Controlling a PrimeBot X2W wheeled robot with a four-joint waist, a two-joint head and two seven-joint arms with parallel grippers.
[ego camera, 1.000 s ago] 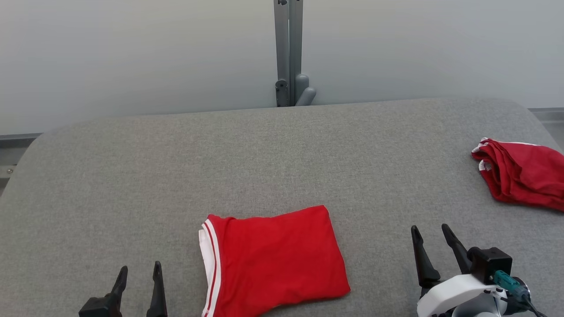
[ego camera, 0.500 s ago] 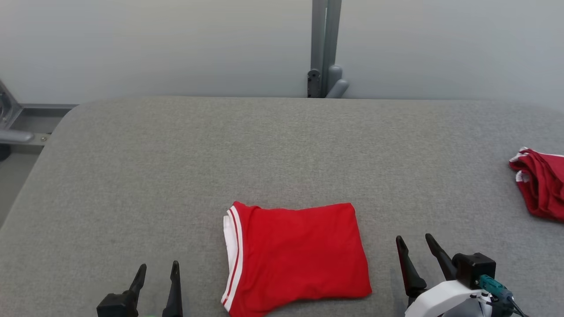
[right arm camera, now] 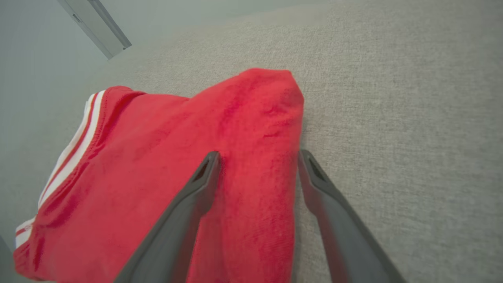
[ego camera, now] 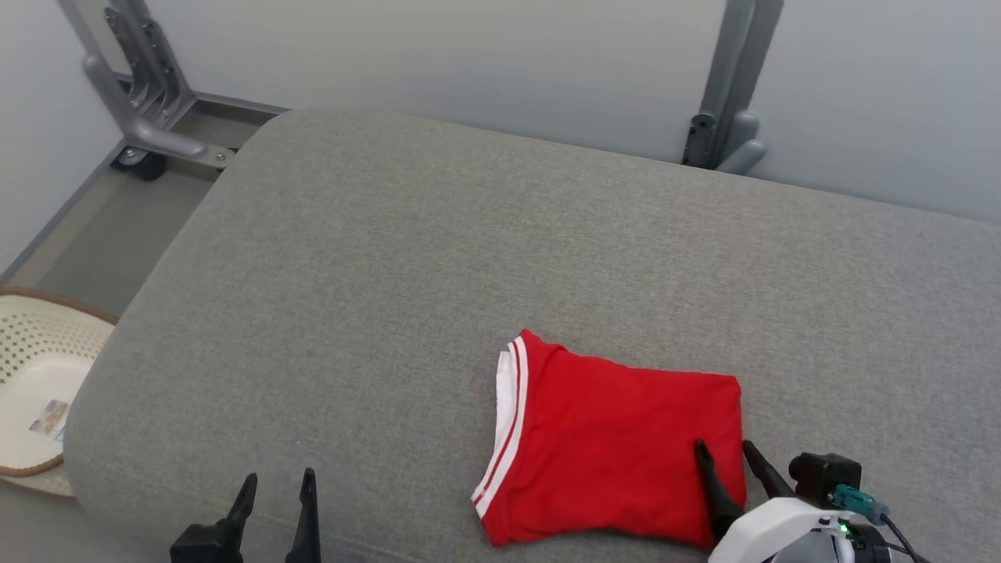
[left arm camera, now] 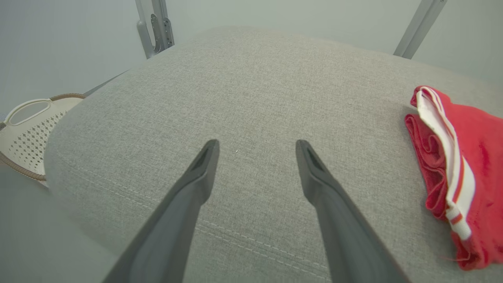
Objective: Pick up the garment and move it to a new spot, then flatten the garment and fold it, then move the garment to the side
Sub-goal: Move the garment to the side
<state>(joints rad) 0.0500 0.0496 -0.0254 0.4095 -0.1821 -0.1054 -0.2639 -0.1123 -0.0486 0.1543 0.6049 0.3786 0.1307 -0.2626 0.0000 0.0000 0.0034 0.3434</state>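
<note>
Red garment (ego camera: 618, 453): folded, near the front edge of the grey table (ego camera: 391, 258).
Right jaws: wide apart, empty, straddling its right edge, probably to grip and shift it; contact unclear.
Left jaws: spread, empty, well apart.

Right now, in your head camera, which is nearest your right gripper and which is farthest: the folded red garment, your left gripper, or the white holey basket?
1. Folded red garment with white stripes: under the right gripper's open jaws.
2. Left gripper: lower left, over the grey fabric table.
3. White perforated plastic basket: farthest, beyond the table's left end, lower down.
</note>
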